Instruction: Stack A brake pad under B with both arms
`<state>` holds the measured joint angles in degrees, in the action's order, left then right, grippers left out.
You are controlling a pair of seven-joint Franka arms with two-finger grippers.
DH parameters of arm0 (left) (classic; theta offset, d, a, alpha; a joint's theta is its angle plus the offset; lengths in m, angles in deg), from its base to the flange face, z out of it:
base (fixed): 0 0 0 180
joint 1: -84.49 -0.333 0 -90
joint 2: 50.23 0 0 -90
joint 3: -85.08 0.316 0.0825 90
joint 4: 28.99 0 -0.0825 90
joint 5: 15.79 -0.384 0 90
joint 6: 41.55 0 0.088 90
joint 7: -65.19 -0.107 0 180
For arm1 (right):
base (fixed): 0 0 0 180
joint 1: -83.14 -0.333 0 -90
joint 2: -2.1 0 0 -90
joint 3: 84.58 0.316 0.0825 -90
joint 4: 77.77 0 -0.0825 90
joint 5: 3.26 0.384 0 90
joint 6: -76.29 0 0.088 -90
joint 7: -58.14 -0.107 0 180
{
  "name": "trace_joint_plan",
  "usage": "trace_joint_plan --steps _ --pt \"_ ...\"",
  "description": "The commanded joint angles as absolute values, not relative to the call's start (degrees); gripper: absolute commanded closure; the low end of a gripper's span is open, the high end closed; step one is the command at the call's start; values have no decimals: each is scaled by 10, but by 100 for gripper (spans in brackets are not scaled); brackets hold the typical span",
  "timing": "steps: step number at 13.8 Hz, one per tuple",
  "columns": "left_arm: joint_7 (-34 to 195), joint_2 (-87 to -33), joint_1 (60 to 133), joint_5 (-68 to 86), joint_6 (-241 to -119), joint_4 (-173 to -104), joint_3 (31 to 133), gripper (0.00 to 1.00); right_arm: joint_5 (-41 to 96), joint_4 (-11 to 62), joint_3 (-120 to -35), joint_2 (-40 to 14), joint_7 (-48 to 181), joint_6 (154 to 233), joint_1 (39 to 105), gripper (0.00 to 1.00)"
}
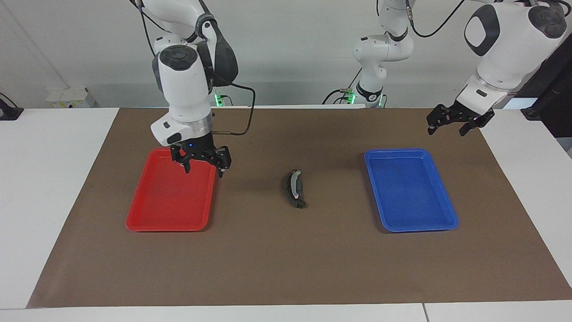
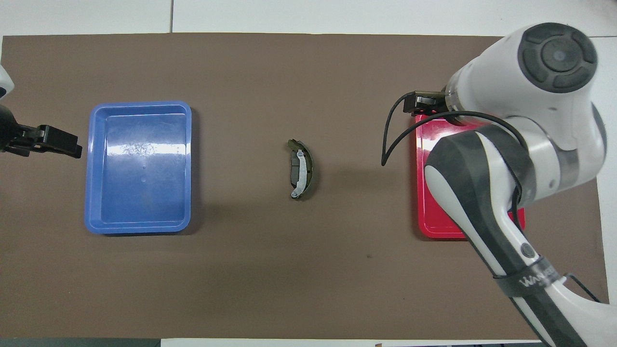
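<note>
Now you have B (image 1: pixel 293 188) lying on the A brake pad (image 2: pixel 294 172) mid-desk between the trays, so both grippers hang wide and empty: right gripper (image 1: pixel 202 161) over the red tray (image 1: pixel 147 214), left gripper (image 1: pixel 460 120) waiting aside.

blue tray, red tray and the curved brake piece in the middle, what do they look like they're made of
Blue tray: probably moulded plastic, glossy; bright glare patches on its floor, rounded rim.
Red tray: looks like the same glossy plastic in the same shape.
Curved brake piece: a dull dark body, possibly friction material on metal, with a pale silvery strip along the curve that looks like bare metal. It cannot be told for sure.
</note>
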<state>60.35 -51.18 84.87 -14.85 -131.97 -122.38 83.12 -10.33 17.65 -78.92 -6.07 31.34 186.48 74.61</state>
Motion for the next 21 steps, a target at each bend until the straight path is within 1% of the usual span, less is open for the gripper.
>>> trace_joint_plan --steps 1,4,5,7,8,10,11,14,21 --pt "609 -513 843 -153 -1319 -1219 828 1 -106 186 -780 -16 334 1822 779 0" --pt "609 -513 843 -153 -1319 -1219 828 1 -102 186 -782 24 387 1769 811 0" --pt "609 -513 843 -153 -1319 -1219 828 1 -100 186 -785 37 401 1746 813 0" --pt "609 -513 843 -153 -1319 -1219 828 1 -86 186 -837 64 428 1696 792 0" --pt "609 -513 843 -153 -1319 -1219 827 1 -85 185 -858 68 442 1679 786 0" --pt "609 -513 843 -153 -1319 -1219 828 1 -67 156 -866 61 486 1642 813 0" --pt "609 -513 843 -153 -1319 -1219 828 1 -61 154 -865 58 503 1638 829 0" --pt "609 -513 843 -153 -1319 -1219 828 1 -61 159 -852 58 508 1636 847 0" --pt "609 -513 843 -153 -1319 -1219 828 1 -57 161 -843 61 506 1636 845 0"
